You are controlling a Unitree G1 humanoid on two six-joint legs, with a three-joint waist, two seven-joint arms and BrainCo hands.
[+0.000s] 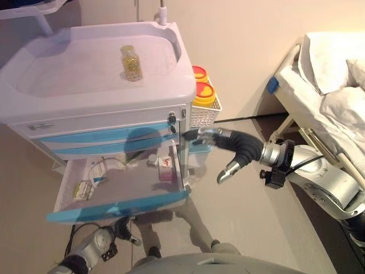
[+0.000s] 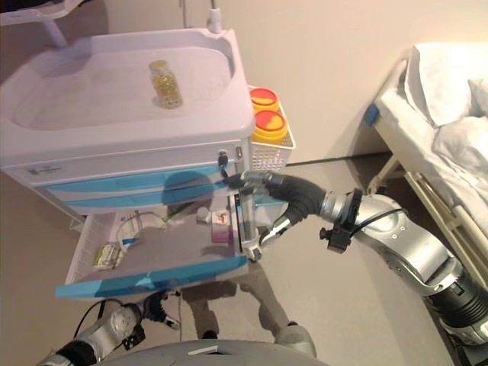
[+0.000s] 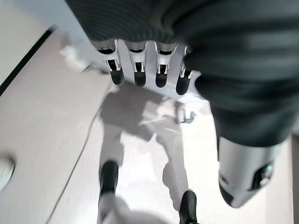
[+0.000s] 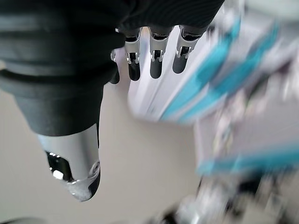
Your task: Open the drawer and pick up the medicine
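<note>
In the eye views the drawer (image 1: pixel 114 188) is being shown pulled open below the cart's worktop (image 1: pixel 80 74) — a pink medicine box (image 1: pixel 166 169) is lying flat inside near its right wall, its long axis running front to back. The right hand (image 1: pixel 219 145) is being held beside that wall with fingers relaxed and spread, judged ready to reach in. In the left wrist view the left hand (image 3: pixel 140 65) is being hung low, fingers straight, moving. The right wrist view confirms nothing is being held.

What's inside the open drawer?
The open drawer holds a pink and white box near its right side, a small packet at the left, and a tube-like item toward the back. The cart hides the rear part, so anything deeper cannot be seen.
</note>
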